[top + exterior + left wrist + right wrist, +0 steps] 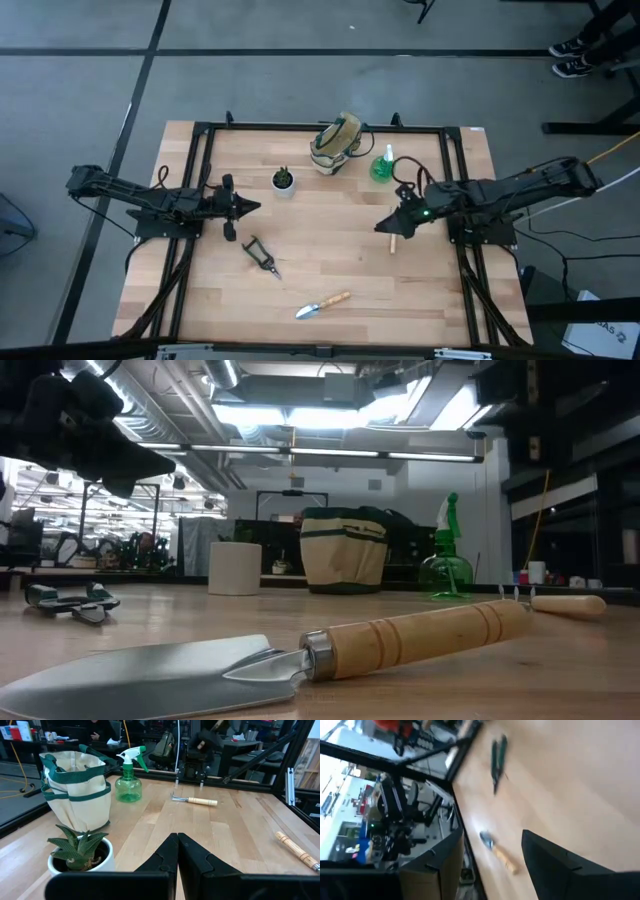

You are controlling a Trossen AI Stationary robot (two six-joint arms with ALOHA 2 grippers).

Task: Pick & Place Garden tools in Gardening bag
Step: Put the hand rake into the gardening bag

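Observation:
The tan gardening bag (335, 143) with green trim stands upright at the table's far side, and the green spray bottle (383, 165) stands to its right. The black pruning shears (260, 255) lie at centre left. The wooden-handled trowel (322, 304) lies near the front edge. The pale-handled stick tool (392, 241) lies flat at centre right. My right gripper (383, 226) hovers open just above and to the left of it, touching nothing. My left gripper (255, 207) is shut and empty at the left, pointing toward the table's right edge.
A small green plant in a white pot (283, 180) stands just beyond my left gripper, left of the bag. A black metal frame (300, 127) runs around the tabletop. Bare wood lies in the table's middle, between the shears and the stick tool.

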